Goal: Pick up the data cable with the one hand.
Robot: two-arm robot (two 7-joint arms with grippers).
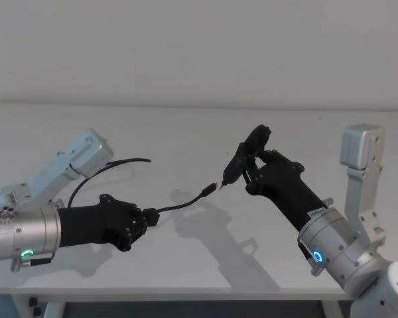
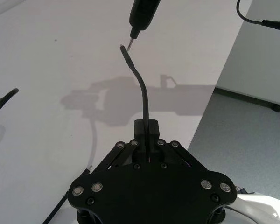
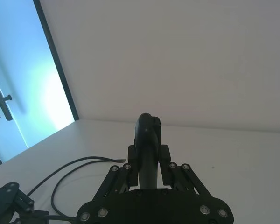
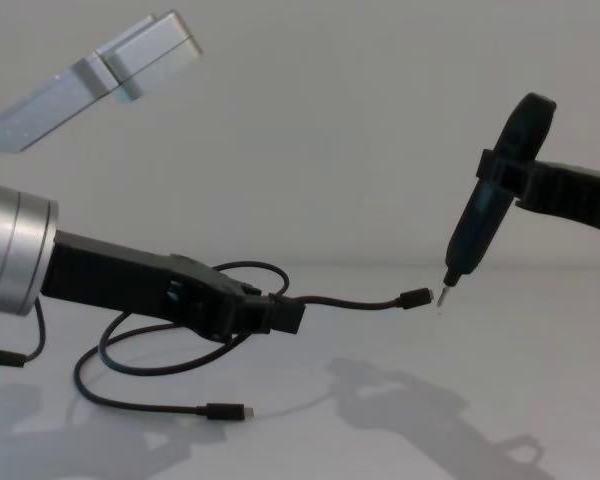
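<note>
**Cable Held by Left Gripper, Plug Raised Toward Pointed Tool**

The left gripper (image 1: 148, 216) is clamped on the data cable (image 4: 345, 300), above the white table (image 1: 199, 132). Its jaws are closed narrow around the cord a short way back from one plug. That plug (image 4: 415, 298) projects forward in the air, clear of the table surface. The rest of the cable hangs in loose loops behind and below the gripper, with the other plug (image 4: 224, 410) lying on the table.

The right gripper (image 1: 251, 165) is closed on a black pen-shaped tool (image 4: 485, 215), held tilted with its tip (image 4: 446, 283) downward. The tip sits just beside the raised plug, with a small gap visible in the left wrist view.
</note>
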